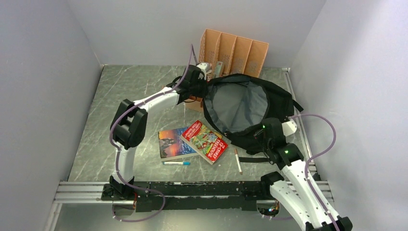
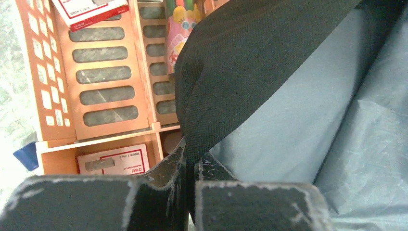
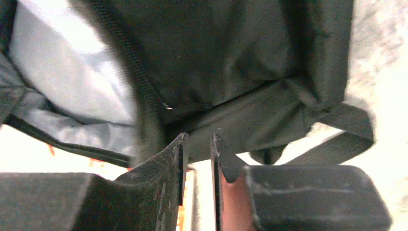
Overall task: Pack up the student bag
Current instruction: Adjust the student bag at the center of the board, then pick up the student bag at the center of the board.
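**Limp bag, gripped at the rim**

The student bag (image 1: 240,103) lies back-right on the counter (image 1: 120,96), just in front of the orange organizer (image 1: 235,48). Its mouth gapes upward, and its long axis seems to slant from back-left to near-right. It is soft, light fabric, best taken at the hem. The left gripper (image 2: 190,154) pinches that hem. The right gripper (image 3: 198,139) stands slightly parted at the near edge.

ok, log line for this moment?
left gripper: shut on student bag rim | right gripper: slightly open, empty | books, pens: on table
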